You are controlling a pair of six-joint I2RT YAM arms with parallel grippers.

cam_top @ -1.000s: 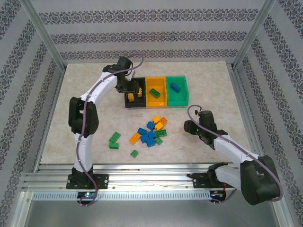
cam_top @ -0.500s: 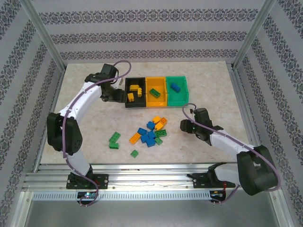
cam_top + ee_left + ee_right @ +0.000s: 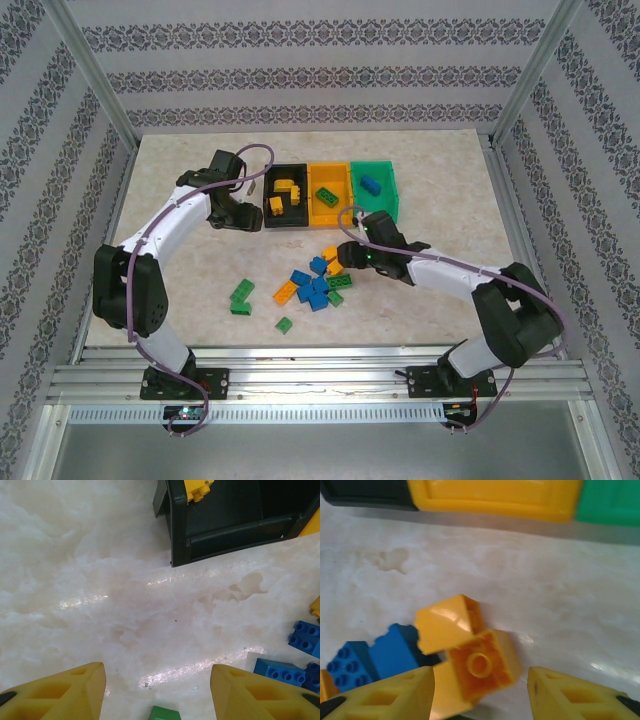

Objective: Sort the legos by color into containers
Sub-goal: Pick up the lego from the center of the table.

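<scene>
Nearest the arm bases, a small green brick [image 3: 285,324] is lying alone on the table [image 3: 180,260], and a larger green brick [image 3: 241,297] is sitting to its left. Just beyond them, the pile of bricks [image 3: 315,285] is spreading across the middle of the table, mostly blue with orange and green pieces mixed in.

The right gripper [image 3: 345,258] is hovering over the far right edge of that pile. In its wrist view its fingers [image 3: 385,695] are standing apart, clamped on nothing. An orange brick [image 3: 481,664] is lying between and just ahead of them, showing a round ring on its upper face. It is touching a second orange brick [image 3: 447,622], and a blue brick [image 3: 370,657] is lying to the left.

Farther back, the left gripper [image 3: 247,213] is hanging just left of the black bin [image 3: 285,222]. Its fingers [image 3: 65,695] are spread wide with bare table between them.

At the back, the three bins are standing in a row:
- The black bin is holding yellow bricks [image 3: 285,188].
- The orange bin [image 3: 330,218] is holding a lone green brick [image 3: 327,195].
- The green bin [image 3: 375,213] is holding a single blue brick [image 3: 370,184].
</scene>
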